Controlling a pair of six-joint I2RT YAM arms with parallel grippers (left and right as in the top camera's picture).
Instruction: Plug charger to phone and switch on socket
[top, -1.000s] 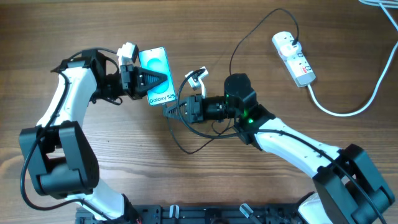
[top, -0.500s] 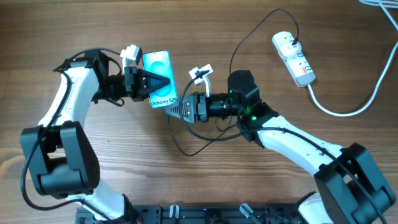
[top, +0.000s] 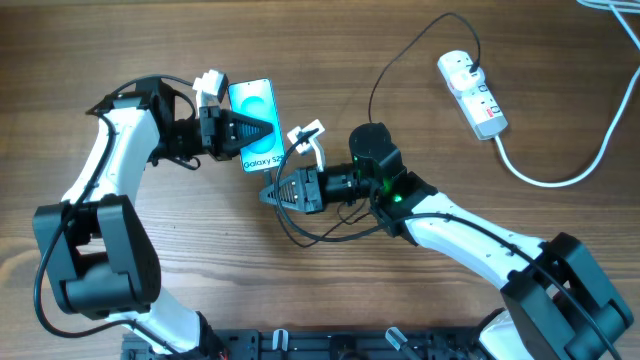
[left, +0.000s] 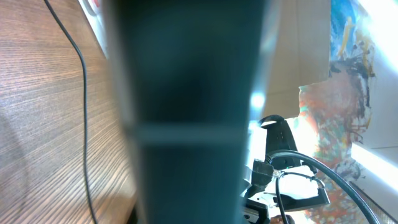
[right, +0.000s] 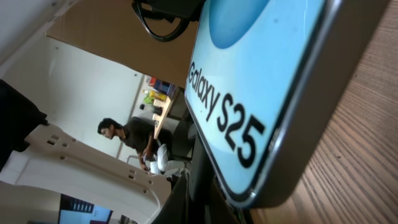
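The phone (top: 250, 100), teal screen with a white "Galaxy S25" strip, is held off the table by my left gripper (top: 262, 131), which is shut on it. It fills the left wrist view (left: 193, 112) as a dark teal blur. My right gripper (top: 272, 191) sits just below the phone's strip end, shut on the end of the charger; its tip is hidden. The phone's lower end looms close in the right wrist view (right: 249, 74), above the dark jaws (right: 211, 193). The charger's black cable (top: 400, 55) runs to the white socket (top: 473, 95) at the back right.
A thick pale cable (top: 560, 180) curves from the socket toward the right edge. Slack black cable loops on the wood under my right arm (top: 300, 232). The black cable also shows in the left wrist view (left: 79, 93).
My right gripper has moved a little toward the front, ending just under the phone's strip end. My left gripper shifted the phone slightly right, then held still.
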